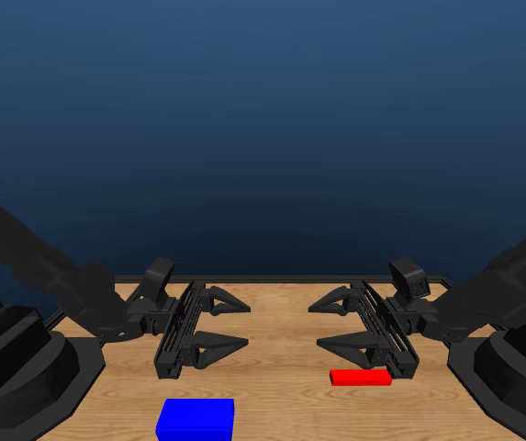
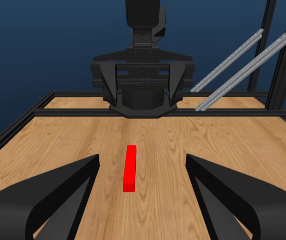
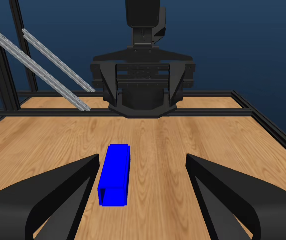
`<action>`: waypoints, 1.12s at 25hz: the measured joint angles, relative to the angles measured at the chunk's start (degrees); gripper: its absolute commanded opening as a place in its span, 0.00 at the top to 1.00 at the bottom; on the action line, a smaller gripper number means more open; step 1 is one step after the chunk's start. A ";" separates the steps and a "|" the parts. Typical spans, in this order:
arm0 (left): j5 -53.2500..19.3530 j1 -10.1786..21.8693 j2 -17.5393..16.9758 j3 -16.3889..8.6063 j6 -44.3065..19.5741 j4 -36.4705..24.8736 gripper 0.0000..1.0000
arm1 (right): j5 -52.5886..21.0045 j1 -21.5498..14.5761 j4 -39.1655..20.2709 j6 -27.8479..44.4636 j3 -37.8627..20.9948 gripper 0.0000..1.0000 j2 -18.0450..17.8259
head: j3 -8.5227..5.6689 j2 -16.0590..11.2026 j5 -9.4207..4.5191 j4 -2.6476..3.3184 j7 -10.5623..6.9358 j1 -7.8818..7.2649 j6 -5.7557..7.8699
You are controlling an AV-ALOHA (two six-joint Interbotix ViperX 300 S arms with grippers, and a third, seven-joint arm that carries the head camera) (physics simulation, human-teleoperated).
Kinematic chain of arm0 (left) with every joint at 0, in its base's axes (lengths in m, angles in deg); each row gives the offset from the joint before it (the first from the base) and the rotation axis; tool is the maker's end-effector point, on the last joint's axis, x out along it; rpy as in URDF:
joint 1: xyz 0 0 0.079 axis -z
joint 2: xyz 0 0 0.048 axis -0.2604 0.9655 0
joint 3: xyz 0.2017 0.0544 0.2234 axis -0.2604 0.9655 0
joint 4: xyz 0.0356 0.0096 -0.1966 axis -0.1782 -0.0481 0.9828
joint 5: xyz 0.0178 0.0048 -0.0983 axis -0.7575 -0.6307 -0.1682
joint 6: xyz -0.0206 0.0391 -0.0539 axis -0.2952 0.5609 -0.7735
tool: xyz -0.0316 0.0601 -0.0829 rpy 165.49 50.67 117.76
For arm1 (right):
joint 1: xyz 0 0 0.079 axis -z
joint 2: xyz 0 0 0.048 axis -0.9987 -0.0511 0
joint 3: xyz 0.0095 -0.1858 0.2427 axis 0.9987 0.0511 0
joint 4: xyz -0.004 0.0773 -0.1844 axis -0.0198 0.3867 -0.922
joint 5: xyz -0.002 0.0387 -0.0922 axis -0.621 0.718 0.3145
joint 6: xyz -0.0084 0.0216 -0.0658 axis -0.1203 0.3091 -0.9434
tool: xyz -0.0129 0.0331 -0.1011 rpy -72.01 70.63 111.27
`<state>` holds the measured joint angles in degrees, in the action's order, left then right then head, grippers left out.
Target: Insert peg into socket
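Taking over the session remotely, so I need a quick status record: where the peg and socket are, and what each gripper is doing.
peg: red bar flat on the table, near the right gripper
socket: blue block flat on the table, near the left gripper
left gripper: open, empty
right gripper: open, empty
peg in socket: no, apart

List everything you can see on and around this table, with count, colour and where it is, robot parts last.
peg: one, bright red, flat on the table, right side, near the right hand.
socket: one, bright blue, flat on the table, left of middle, at the near edge of the head view.
table: one, light wood with a black frame.
rails: two, silver, slanting beyond the table edge.
left hand: one, black, open, empty, above the table at left.
right hand: one, black, open, empty, above the table at right.
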<state>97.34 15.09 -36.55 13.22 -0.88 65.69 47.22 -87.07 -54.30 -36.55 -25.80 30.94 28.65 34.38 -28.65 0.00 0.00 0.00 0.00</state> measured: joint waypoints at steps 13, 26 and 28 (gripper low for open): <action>7.31 5.20 2.50 2.53 -5.56 4.33 0.00 | -7.47 -1.94 2.31 9.39 0.41 0.00 -0.64 | -3.37 -0.73 -13.12 0.09 0.47 0.18 0.11; -29.19 10.20 -7.79 1.99 -7.73 13.35 0.00 | -12.00 -4.41 1.48 9.76 -5.43 0.00 -4.37 | -3.21 -2.68 -15.77 -0.41 3.50 0.47 -1.76; -33.36 10.55 -8.07 1.43 -8.49 12.89 0.00 | -12.22 -4.80 1.35 9.53 -6.04 0.00 -4.59 | -3.13 -2.89 -16.05 -0.36 3.65 0.68 -1.88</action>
<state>63.98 25.64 -44.62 14.65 -9.37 78.58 35.00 -91.87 -52.95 -27.02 -31.85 26.36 25.52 31.49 -44.70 -0.36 3.65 0.68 -1.88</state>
